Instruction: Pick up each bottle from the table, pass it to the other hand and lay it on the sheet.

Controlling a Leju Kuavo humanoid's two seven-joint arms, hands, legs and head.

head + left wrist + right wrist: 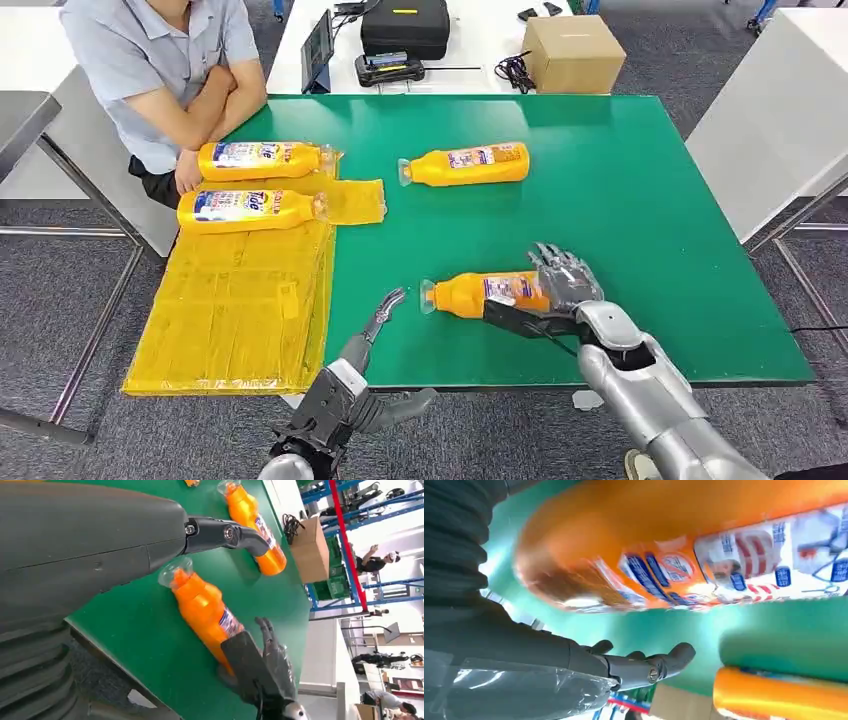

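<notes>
Your right hand point(563, 283) cups the near bottle's point(480, 292) base (grip unclear, slick stiff plastic, likely heavy), so hold its waist; left hand point(385, 310) waits empty, fingers apart.

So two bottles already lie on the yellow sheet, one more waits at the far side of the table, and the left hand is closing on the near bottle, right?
Not quite: the right hand is on the near bottle, as the head view shows. The left hand is beside its cap end, holding nothing. Two bottles on the yellow sheet and the far bottle are correct.
</notes>
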